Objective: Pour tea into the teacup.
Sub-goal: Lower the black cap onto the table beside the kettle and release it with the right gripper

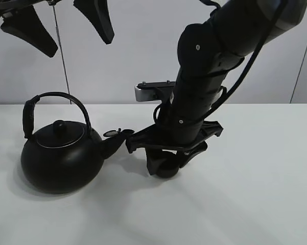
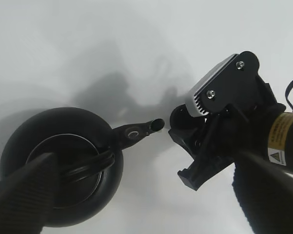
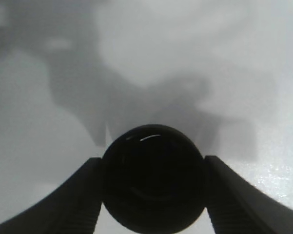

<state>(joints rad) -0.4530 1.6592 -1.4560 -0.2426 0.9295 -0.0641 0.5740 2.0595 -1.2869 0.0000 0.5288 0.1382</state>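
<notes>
The teacup (image 3: 153,178), small, round and black, sits between my right gripper's fingers (image 3: 83,195), which press on both of its sides. In the high view the cup (image 1: 167,170) is at table level under the right gripper (image 1: 166,162), just right of the kettle's spout (image 1: 115,140). The big black kettle (image 1: 61,158) with an arched handle stands upright on the left. My left gripper (image 1: 78,46) hangs open and empty high above the kettle. The left wrist view looks down on the kettle (image 2: 58,165) between the open left gripper's fingers (image 2: 19,195).
The white table (image 1: 255,194) runs to a pale wall behind. The right arm (image 1: 204,76) leans down across the middle, and its wrist camera mount (image 1: 150,92) juts out to the left. The right arm also shows in the left wrist view (image 2: 224,107).
</notes>
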